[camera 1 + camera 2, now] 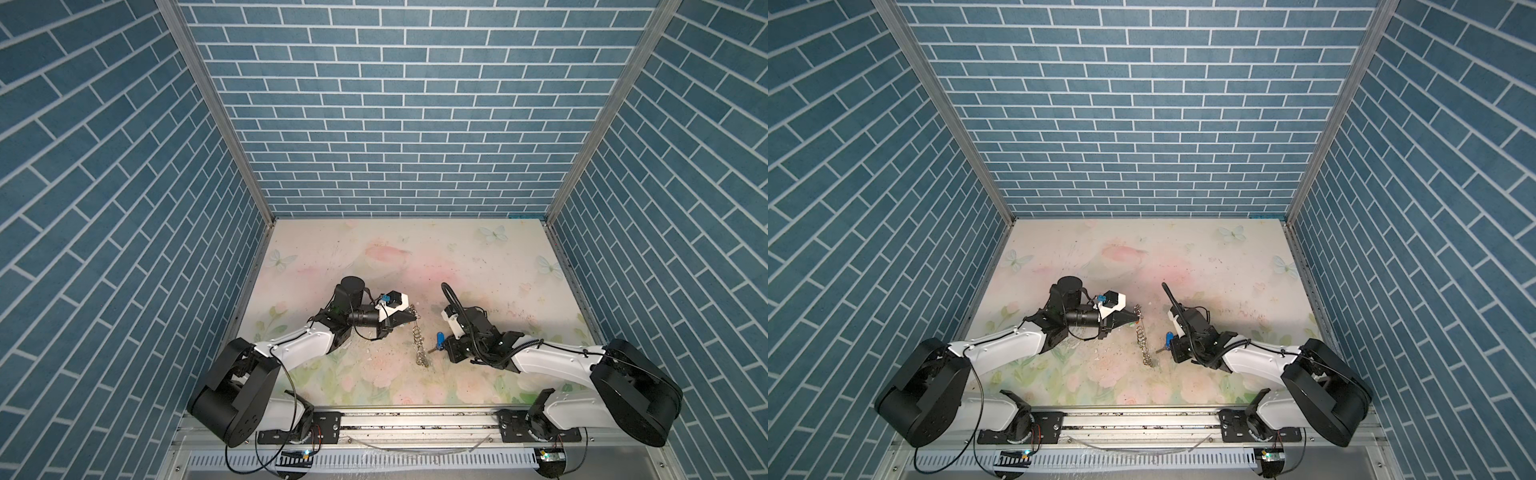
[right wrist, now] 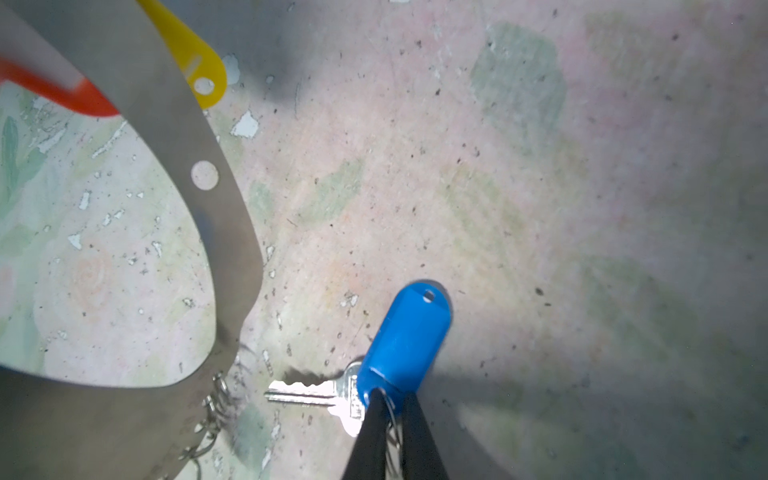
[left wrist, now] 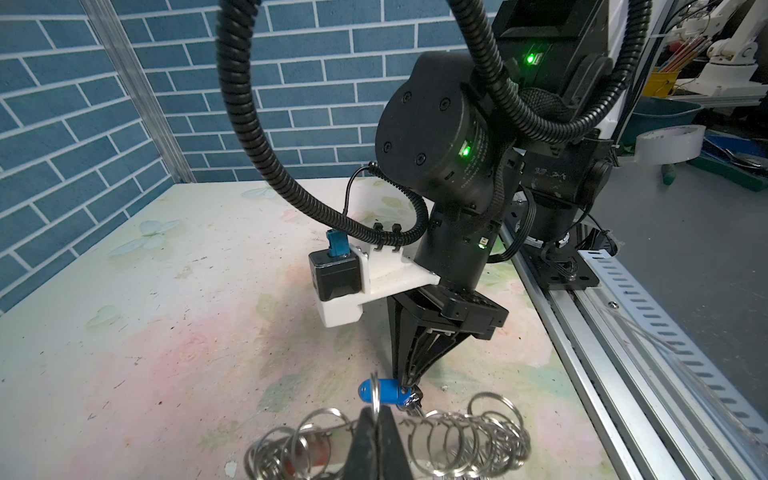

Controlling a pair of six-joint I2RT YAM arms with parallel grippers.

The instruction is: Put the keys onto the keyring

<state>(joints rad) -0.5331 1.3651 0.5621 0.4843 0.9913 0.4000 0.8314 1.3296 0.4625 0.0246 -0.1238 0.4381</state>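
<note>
Toward the front edge of the worktop (image 1: pixel 374 257), the left gripper (image 3: pixel 376 428) clamps tight on the keyring (image 3: pixel 469 440) while the right gripper (image 2: pixel 390 432) pinches the blue-tagged key (image 2: pixel 405 340) just beside it, not yet threaded.

L: I see my left arm (image 1: pixel 299 338) reaching toward centre, left gripper (image 1: pixel 414 319) clamped tight | R: my right arm (image 1: pixel 552 357) folded at the elbow, right gripper (image 1: pixel 443 345) low, pinched closed
</note>
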